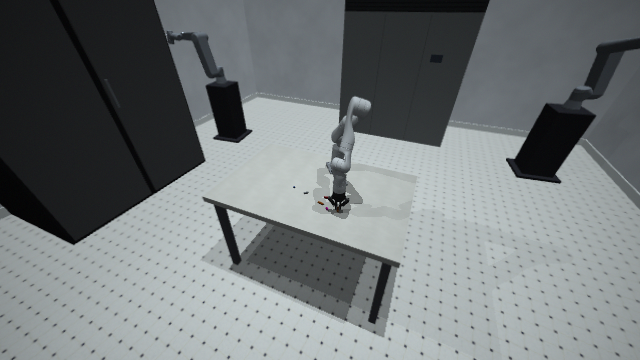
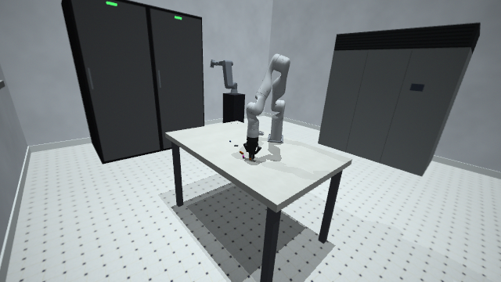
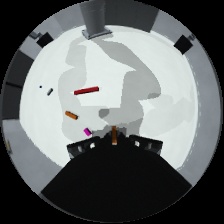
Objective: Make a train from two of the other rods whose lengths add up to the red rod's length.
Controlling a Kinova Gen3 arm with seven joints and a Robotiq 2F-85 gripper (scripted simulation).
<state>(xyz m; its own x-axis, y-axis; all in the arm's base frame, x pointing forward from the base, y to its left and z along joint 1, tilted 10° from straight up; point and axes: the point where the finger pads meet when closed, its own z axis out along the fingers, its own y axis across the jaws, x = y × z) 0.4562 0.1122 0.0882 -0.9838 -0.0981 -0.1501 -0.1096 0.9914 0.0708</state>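
Observation:
My gripper points straight down at the table and is shut on a short orange-brown rod, which stands between the fingertips at table height. It also shows in the top view and the exterior view. The red rod lies flat further out, to the left of my gripper. An orange rod and a short magenta rod lie between it and my fingers, each apart from the others. A small grey rod and a tiny blue rod lie far left.
My arm's base stands at the far side of the table. The table's near edge is a short way in front of the rods. Dark cabinets and two other arms on pedestals stand around the room, away from the table.

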